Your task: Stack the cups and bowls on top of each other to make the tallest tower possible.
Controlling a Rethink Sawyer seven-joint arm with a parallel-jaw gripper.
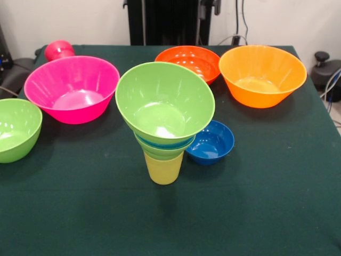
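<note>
tower (164, 128) on yellow cup (163, 168), tilted

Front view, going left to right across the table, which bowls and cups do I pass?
Green bowl → red cup → pink bowl → tower → orange-red bowl → blue bowl → orange bowl.

Lime green bowl (165, 101), yellow cup (163, 169), dark green tablecloth (256, 202)

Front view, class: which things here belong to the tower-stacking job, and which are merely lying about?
Belonging:
funnel-shaped tower on a yellow plastic cup
glossy pink bowl
yellow-orange bowl
orange-red bowl
lime green bowl at the edge
small dark blue bowl
red cup

Lying about:
dark green tablecloth
cables
</note>
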